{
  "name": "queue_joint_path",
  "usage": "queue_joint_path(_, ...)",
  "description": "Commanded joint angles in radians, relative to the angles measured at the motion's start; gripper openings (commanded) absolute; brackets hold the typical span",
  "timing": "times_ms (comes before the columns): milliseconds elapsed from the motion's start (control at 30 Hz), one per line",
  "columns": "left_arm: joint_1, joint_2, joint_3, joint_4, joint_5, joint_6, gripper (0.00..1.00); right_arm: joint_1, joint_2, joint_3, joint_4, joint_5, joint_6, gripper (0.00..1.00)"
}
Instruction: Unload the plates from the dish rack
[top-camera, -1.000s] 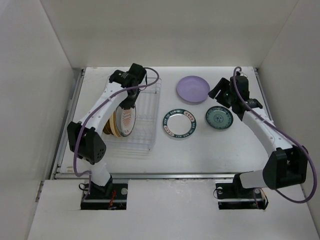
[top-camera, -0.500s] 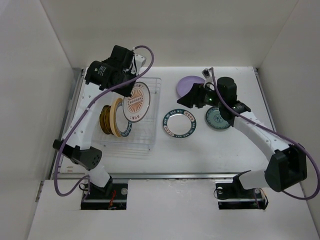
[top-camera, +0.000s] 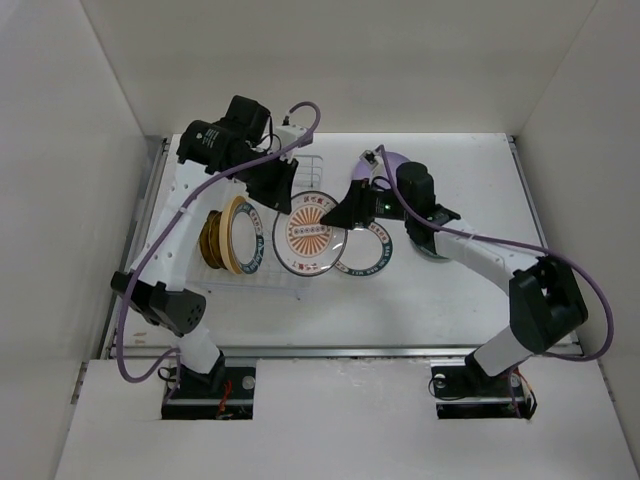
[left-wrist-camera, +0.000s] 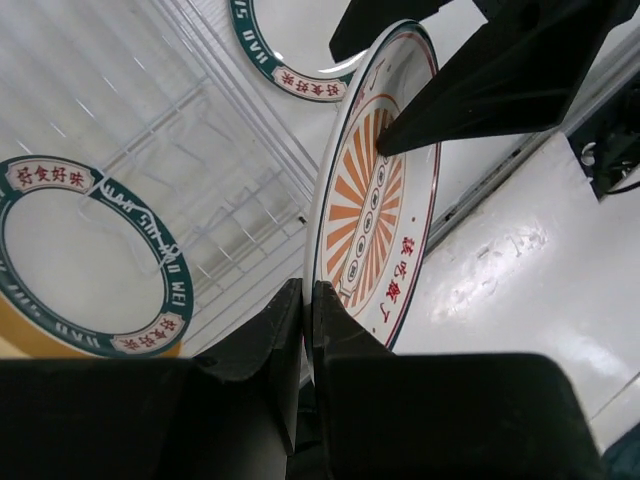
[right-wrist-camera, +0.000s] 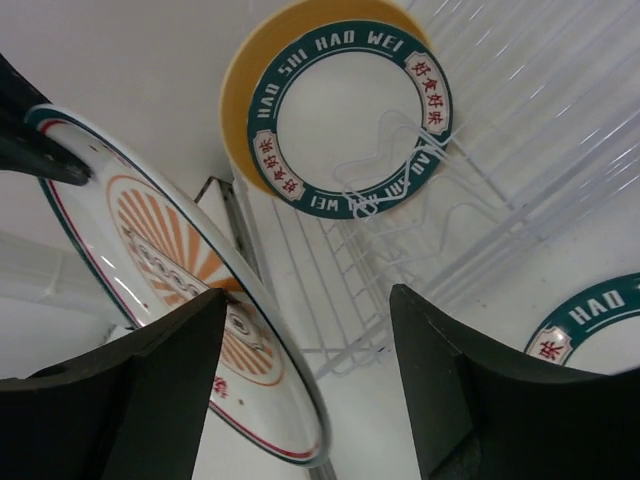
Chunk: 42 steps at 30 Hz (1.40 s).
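My left gripper is shut on the rim of the orange sunburst plate and holds it tilted in the air beside the right side of the dish rack. My right gripper is open, with the plate's far rim between its fingers. In the left wrist view my fingers pinch the plate. In the right wrist view the gripper straddles the plate. A dark brown-gold plate, a yellow-tan plate and a lettered plate stand in the rack.
A second lettered plate lies on the table, partly under the held plate. The lavender plate lies behind the right arm. The teal patterned plate is mostly hidden under that arm. White walls enclose the table.
My left gripper has lifted the sunburst plate out of the rack and carried it right. My right gripper has swung left from the teal plate and come around the plate's rim.
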<state>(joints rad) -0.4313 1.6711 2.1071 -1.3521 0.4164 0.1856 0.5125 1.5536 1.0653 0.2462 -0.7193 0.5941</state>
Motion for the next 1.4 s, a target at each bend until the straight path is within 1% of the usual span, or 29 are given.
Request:
queue_joint_path(0,0.003,0.001,-0.009,-0.01,0.104,0.026,0.0,0.003,0.013,0.027,0.097,0.011,0.016,0.71)
queue_joint_path(67,0.003,0.001,-0.019,-0.001,0.104,0.026,0.0,0.012,0.022,0.027,0.116,0.001,0.027,0.53)
queue_joint_path(100,0.003,0.001,-0.028,0.008,0.104,0.026,0.0,0.012,0.022,0.027,0.125,-0.009,0.044,0.36)
queue_joint_path(133,0.003,0.001,-0.029,0.008,0.104,0.026,0.0,0.012,0.022,0.027,0.142,-0.02,0.055,0.27)
queue_joint_path(167,0.003,0.001,-0.029,0.008,0.104,0.026,0.0,0.021,0.022,0.027,0.178,-0.052,0.068,0.21)
queue_joint_path(200,0.003,0.001,-0.029,0.008,0.104,0.026,0.0,0.021,0.032,0.018,0.195,-0.066,0.094,0.11)
queue_joint_path(267,0.003,0.001,-0.029,0.008,0.104,0.026,0.0,0.021,0.033,0.009,0.223,-0.077,0.114,0.0)
queue_joint_path(400,0.003,0.001,-0.038,0.018,0.095,0.026,0.0,0.021,0.02,-0.013,0.242,-0.077,0.127,0.0)
queue_joint_path(433,0.003,0.001,-0.038,0.018,0.094,0.026,0.07,0.021,-0.001,-0.013,0.231,-0.066,0.136,0.0)
queue_joint_path(467,0.003,0.001,-0.048,0.018,0.094,0.026,0.19,0.021,-0.01,-0.027,0.231,-0.066,0.136,0.0)
queue_joint_path(500,0.003,0.001,-0.048,0.018,0.085,0.026,0.37,0.021,-0.019,-0.045,0.231,-0.057,0.15,0.0)
queue_joint_path(533,0.003,0.001,-0.048,0.018,0.085,0.026,0.63,0.021,-0.042,-0.054,0.231,-0.057,0.159,0.0)
queue_joint_path(567,0.003,0.001,-0.048,0.018,0.076,0.026,1.0,0.009,-0.055,-0.054,0.231,-0.057,0.176,0.0)
queue_joint_path(600,0.003,0.001,-0.048,0.018,0.046,0.026,1.0,0.009,-0.069,-0.07,0.231,-0.046,0.187,0.0)
queue_joint_path(667,0.003,-0.01,-0.023,0.04,-0.019,-0.008,1.0,-0.031,-0.114,-0.084,0.171,-0.01,0.21,0.0)
queue_joint_path(700,0.003,-0.01,-0.022,0.069,-0.125,-0.021,1.0,-0.048,-0.13,-0.084,0.132,0.016,0.21,0.0)
queue_joint_path(733,0.003,-0.026,-0.022,0.086,-0.198,-0.041,1.0,-0.087,-0.148,-0.103,0.095,0.068,0.22,0.0)
queue_joint_path(800,0.003,-0.048,-0.022,0.131,-0.356,-0.086,1.0,-0.132,-0.211,-0.137,0.03,0.118,0.249,0.0)
queue_joint_path(833,0.003,-0.048,-0.033,0.131,-0.49,-0.086,1.0,-0.173,-0.236,-0.157,0.009,0.153,0.26,0.0)
queue_joint_path(867,0.003,-0.048,-0.05,0.131,-0.54,-0.086,1.0,-0.19,-0.262,-0.2,-0.033,0.232,0.271,0.0)
queue_joint_path(933,0.003,-0.048,-0.085,0.131,-0.59,-0.058,1.0,-0.201,-0.332,-0.228,-0.105,0.337,0.271,0.0)
queue_joint_path(967,0.003,-0.048,-0.138,0.131,-0.59,-0.046,1.0,-0.201,-0.348,-0.228,-0.152,0.453,0.271,0.0)
queue_joint_path(1000,0.003,-0.062,-0.171,0.131,-0.578,-0.035,1.0,-0.201,-0.358,-0.228,-0.248,0.499,0.271,0.0)
queue_joint_path(1033,-0.012,-0.076,-0.232,0.142,-0.577,-0.016,0.96,-0.201,-0.359,-0.237,-0.301,0.552,0.259,0.0)
queue_joint_path(1067,-0.024,-0.076,-0.233,0.142,-0.587,-0.006,0.96,-0.201,-0.359,-0.237,-0.301,0.566,0.25,0.0)
queue_joint_path(1100,-0.036,-0.076,-0.284,0.142,-0.605,-0.006,0.95,-0.201,-0.349,-0.248,-0.326,0.566,0.25,0.0)
queue_joint_path(1167,-0.058,-0.076,-0.323,0.153,-0.652,0.003,0.91,-0.201,-0.325,-0.248,-0.343,0.586,0.236,0.0)
queue_joint_path(1333,-0.058,-0.067,-0.406,0.205,-0.787,0.003,0.9,-0.201,-0.242,-0.268,-0.334,0.598,0.213,0.0)
queue_joint_path(1367,-0.058,-0.054,-0.42,0.205,-0.806,0.003,0.9,-0.201,-0.199,-0.268,-0.323,0.58,0.213,0.0)
